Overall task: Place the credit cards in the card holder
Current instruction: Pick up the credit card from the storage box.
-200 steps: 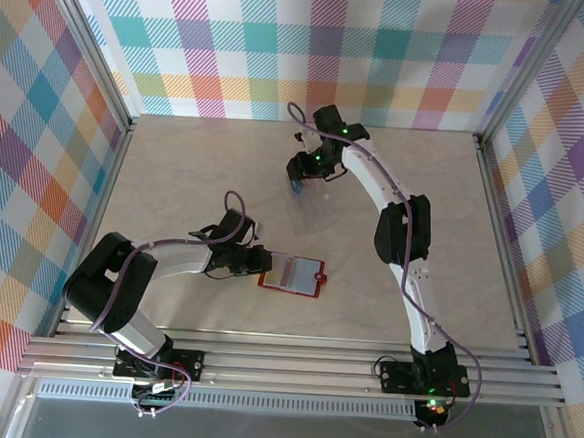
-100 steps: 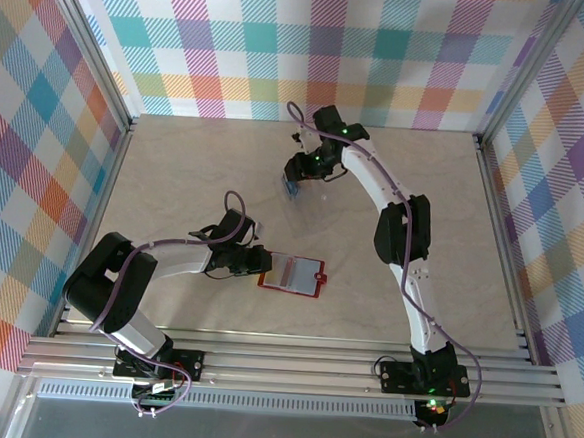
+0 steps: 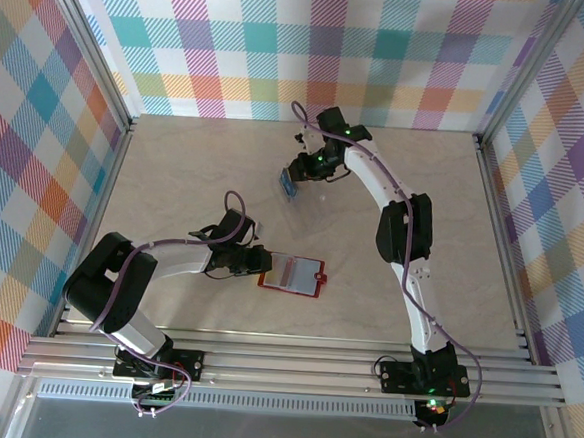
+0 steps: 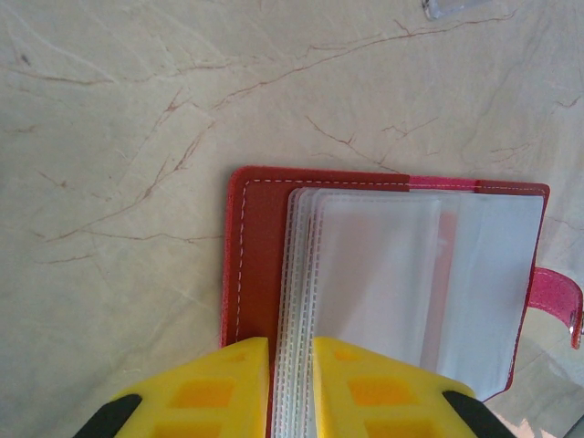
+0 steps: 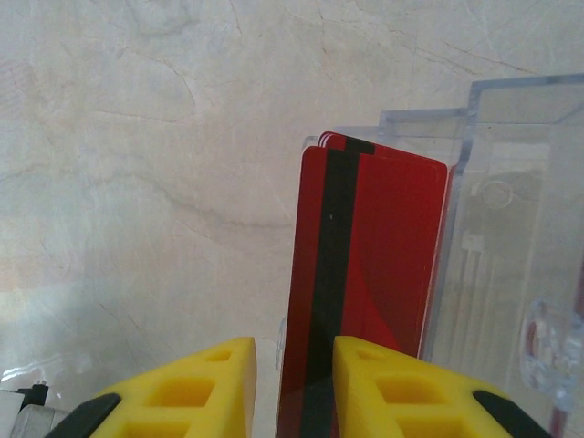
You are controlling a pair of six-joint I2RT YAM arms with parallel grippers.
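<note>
**Right jaws closing in on the cards**

The right gripper (image 5: 294, 383) is the one that's moving. Its jaws were standing wide a second ago and now they're pulled in to a narrow slot. In the wrist view, the near edge of the credit cards (image 5: 383, 274) sits right in that slot. They're red with a black stripe, at least two stacked, standing in the clear case (image 5: 511, 228). Do the pads actually bite yet? I can't tell; there's a sliver of gap on the left pad.

From the top view, the blue card (image 3: 288, 184) at the fingertips has crept a touch left and away since a second ago. So something is shifting with the gripper, far out on the table (image 3: 194, 182).

The left gripper (image 4: 292, 383) hasn't budged. Its jaws are nearly together, poised over the ribbed sleeve stack of the card holder (image 4: 255, 255). The holder lies open and flat near the arm bases, well apart from the cards, with its snap tab out to the right.

I read this as the pick just beginning. No card has reached the holder yet, and the whole carry across and the insertion are still ahead. The risk I see is two cards coming up together.
</note>
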